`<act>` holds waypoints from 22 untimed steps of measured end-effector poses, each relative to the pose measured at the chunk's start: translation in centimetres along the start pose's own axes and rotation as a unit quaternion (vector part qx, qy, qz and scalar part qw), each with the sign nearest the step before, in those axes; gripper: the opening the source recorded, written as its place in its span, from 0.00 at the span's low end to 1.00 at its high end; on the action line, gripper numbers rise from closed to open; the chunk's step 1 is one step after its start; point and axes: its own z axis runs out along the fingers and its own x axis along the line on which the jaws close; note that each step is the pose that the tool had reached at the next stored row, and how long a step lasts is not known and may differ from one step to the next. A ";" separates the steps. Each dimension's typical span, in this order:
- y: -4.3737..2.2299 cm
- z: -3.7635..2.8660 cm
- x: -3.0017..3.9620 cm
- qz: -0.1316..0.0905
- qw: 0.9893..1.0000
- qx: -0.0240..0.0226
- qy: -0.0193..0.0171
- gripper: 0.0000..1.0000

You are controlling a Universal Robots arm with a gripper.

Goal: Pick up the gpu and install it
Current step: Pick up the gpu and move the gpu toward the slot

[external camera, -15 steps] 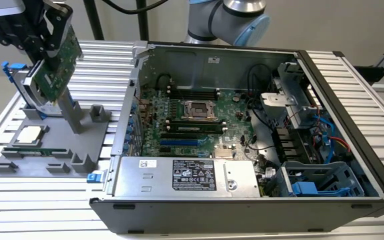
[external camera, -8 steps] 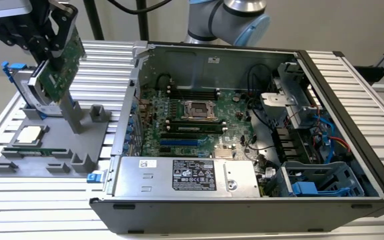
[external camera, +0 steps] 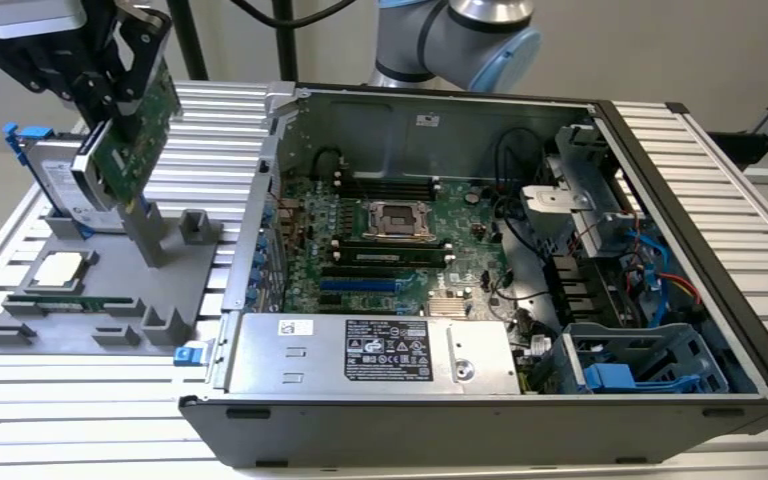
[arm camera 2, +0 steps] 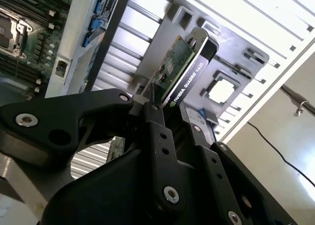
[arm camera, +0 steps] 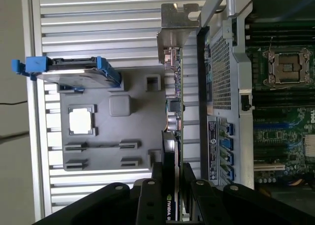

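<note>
The gpu (external camera: 141,128) hangs tilted at the exterior view's upper left, green board face showing, its lower end just over a grey post of the parts holder (external camera: 171,285). My gripper (external camera: 113,98) is shut on its upper part. In the second wrist view the gripper (arm camera 2: 167,109) clamps the gpu (arm camera 2: 184,67) between green board and black cooler. The first wrist view looks down the gpu's edge (arm camera: 173,114) to its metal bracket (arm camera: 174,25), with the gripper (arm camera: 172,172) shut around it.
An open computer case (external camera: 651,180) lies at the exterior view's right, with motherboard (external camera: 398,240), blue slot (external camera: 357,285) and power supply (external camera: 371,350). The grey holder also carries a hard drive with blue rails (external camera: 53,178), a processor (external camera: 61,270) and a memory stick (external camera: 71,300).
</note>
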 end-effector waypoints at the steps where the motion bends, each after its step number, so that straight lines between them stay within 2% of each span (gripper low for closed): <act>1: 0.01 0.00 -0.12 0.000 1.000 0.000 0.000 0.00; 10: 0.03 0.01 -0.44 0.000 1.000 0.000 0.000 0.00; 22: 0.09 0.03 -1.33 0.000 1.000 0.000 0.000 0.00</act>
